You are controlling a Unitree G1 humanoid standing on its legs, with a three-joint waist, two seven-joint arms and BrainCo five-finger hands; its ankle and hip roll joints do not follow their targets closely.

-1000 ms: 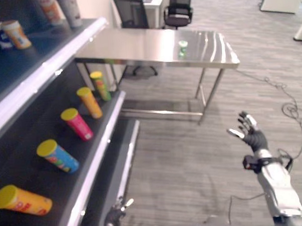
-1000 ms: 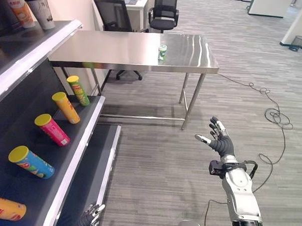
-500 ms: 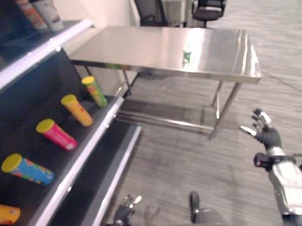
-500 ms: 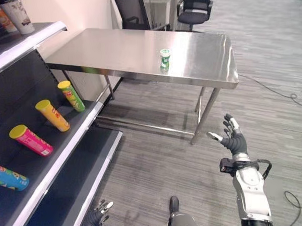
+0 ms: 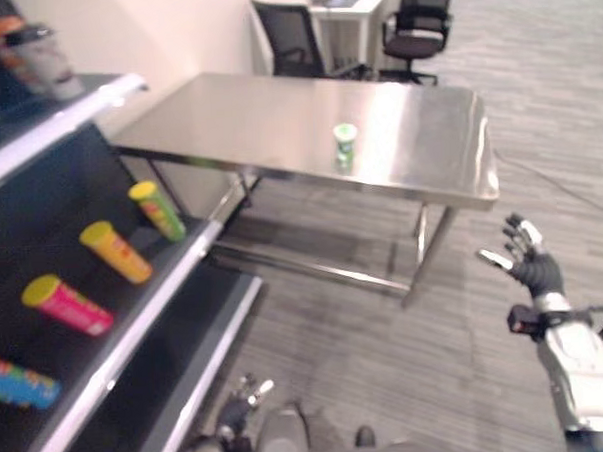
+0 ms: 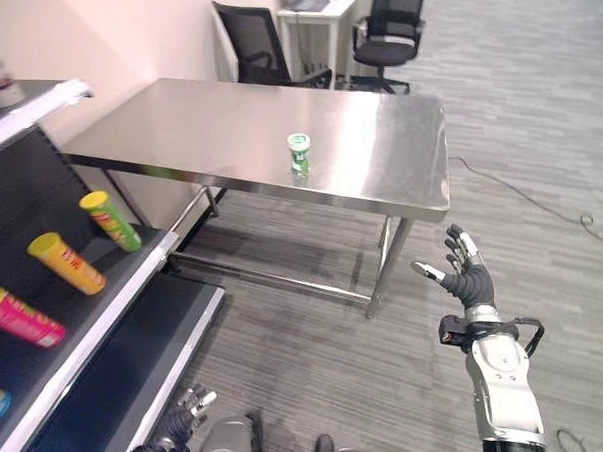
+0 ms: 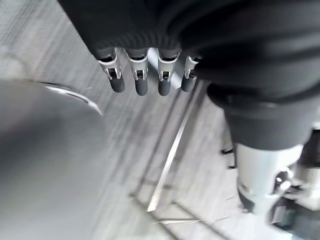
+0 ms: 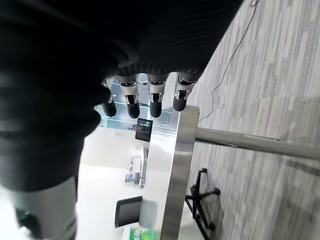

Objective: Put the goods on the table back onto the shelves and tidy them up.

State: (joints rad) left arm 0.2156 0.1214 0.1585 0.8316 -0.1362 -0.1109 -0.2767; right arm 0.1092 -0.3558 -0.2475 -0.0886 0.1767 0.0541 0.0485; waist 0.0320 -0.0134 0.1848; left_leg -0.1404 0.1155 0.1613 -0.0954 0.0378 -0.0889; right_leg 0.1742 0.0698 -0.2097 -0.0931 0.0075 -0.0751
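– Where's the green cup?
– Upright on the steel worktop, alone, well apart from both hands.
– The hands?
– Right hand raised beside the worktop, fingers spread, empty. Left hand hangs low by the shelves, fingers relaxed.

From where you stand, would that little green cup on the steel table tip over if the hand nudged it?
Probably. The small green cup stands upright, taller than wide, alone on the smooth steel table, so a high nudge could tip it. A low push would likelier slide it. It looks light.
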